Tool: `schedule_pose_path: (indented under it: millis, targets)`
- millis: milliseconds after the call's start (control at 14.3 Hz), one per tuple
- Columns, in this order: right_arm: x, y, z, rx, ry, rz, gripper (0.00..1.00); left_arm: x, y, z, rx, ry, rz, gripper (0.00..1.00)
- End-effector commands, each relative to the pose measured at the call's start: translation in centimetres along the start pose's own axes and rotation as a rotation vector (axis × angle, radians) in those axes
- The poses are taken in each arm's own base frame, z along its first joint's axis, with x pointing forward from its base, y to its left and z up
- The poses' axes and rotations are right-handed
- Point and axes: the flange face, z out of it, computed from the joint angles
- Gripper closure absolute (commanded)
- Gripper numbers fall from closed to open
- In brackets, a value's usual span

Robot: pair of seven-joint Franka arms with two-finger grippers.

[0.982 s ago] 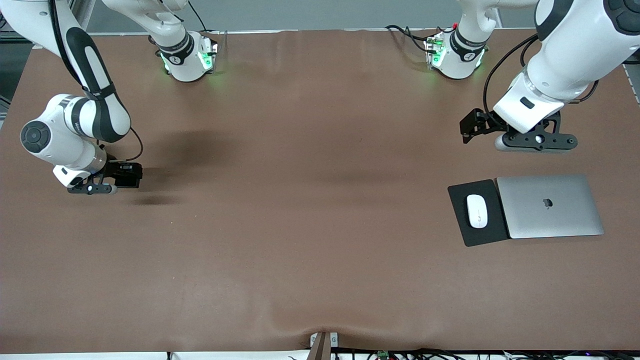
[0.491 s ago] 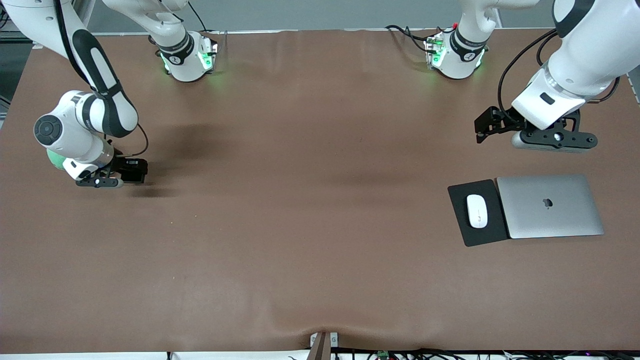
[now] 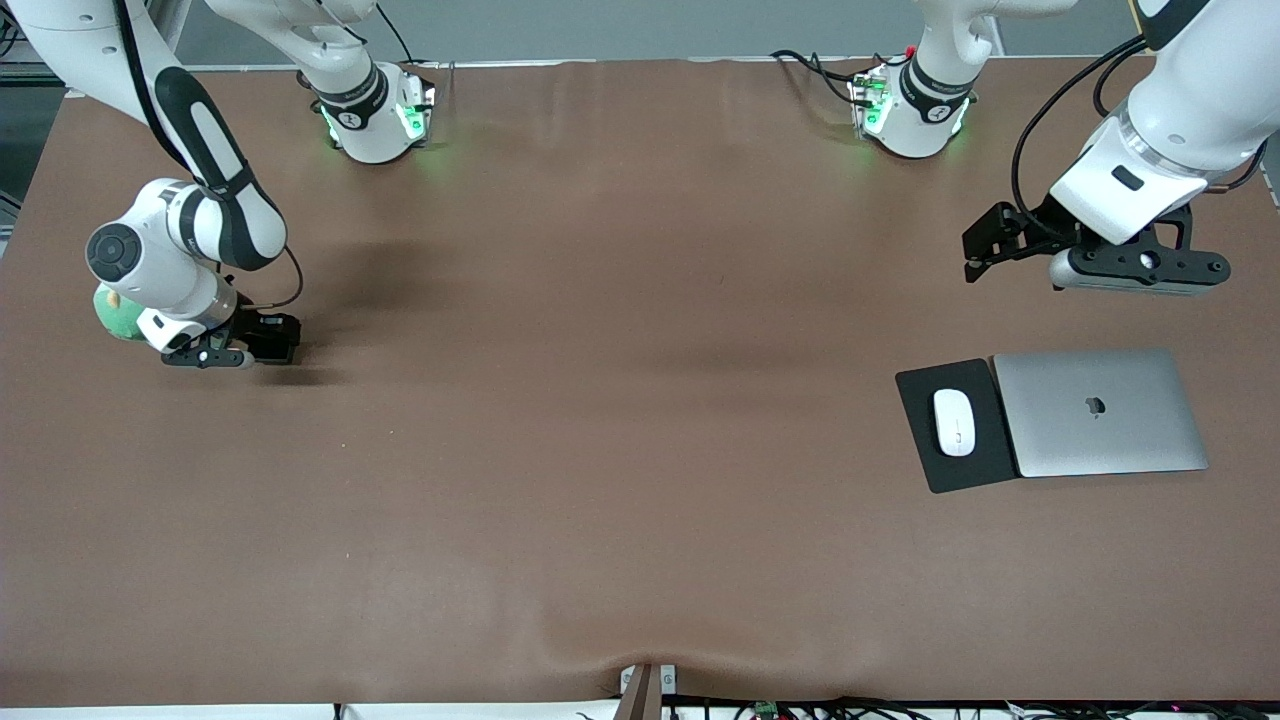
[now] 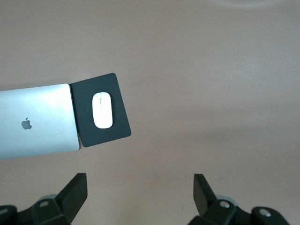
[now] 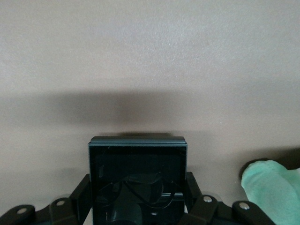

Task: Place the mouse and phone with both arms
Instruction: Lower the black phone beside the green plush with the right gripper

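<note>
The white mouse (image 3: 954, 421) lies on a black mouse pad (image 3: 925, 386) beside a closed silver laptop (image 3: 1100, 412), toward the left arm's end of the table. It also shows in the left wrist view (image 4: 102, 110). My left gripper (image 3: 985, 245) is open and empty, up over bare table, apart from the pad. My right gripper (image 3: 272, 340) is shut on the black phone (image 5: 137, 168) by its two side edges. It holds the phone low over the table at the right arm's end; I cannot tell whether the phone touches the table.
A soft green thing (image 3: 112, 315) lies on the table beside the right wrist, partly hidden by the arm, and shows in the right wrist view (image 5: 269, 190). The two arm bases (image 3: 375, 115) stand along the table edge farthest from the front camera.
The right gripper has sunk lower with the phone and drifted slightly toward the table's middle, uncovering the green thing. The left gripper has moved toward its own end of the table. The mouse has not moved.
</note>
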Motion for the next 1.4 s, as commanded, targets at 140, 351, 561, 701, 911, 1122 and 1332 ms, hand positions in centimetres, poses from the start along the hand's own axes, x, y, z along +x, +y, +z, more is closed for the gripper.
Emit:
schedule_pose_path:
  millis: [140, 351, 561, 701, 911, 1122, 1332]
  targets:
    - [-1.0, 0.4, 0.6, 0.01, 0.017, 0.003, 0.6, 0.0, 0.0, -0.3, -0.01, -0.021, -0.035, 0.0]
    - [-1.0, 0.8, 1.1, 0.005, 0.027, 0.012, 0.49, -0.5, 0.1, 0.0, 0.023, -0.057, -0.034, 0.0]
    - [-1.1, 0.7, 1.5, 0.005, 0.021, 0.015, 0.2, -0.7, 0.6, 0.1, 0.062, -0.055, -0.019, 0.0]
    - [-1.0, 0.5, 1.4, 0.006, 0.021, 0.018, 0.0, -0.7, 0.6, 0.7, 0.071, -0.069, -0.009, 0.0]
    - [-0.5, 0.0, -0.3, 0.011, 0.036, 0.003, 0.0, -0.8, 0.7, 0.8, 0.087, -0.067, 0.005, 0.0]
    - [1.3, -0.4, -5.8, 0.035, 0.026, -0.014, 0.0, -0.5, 0.8, 0.8, 0.081, -0.058, -0.002, 0.0]
    - [4.6, -0.9, -13.8, 0.058, 0.005, -0.041, 0.0, -0.5, 0.4, 0.6, 0.079, -0.056, -0.002, 0.0]
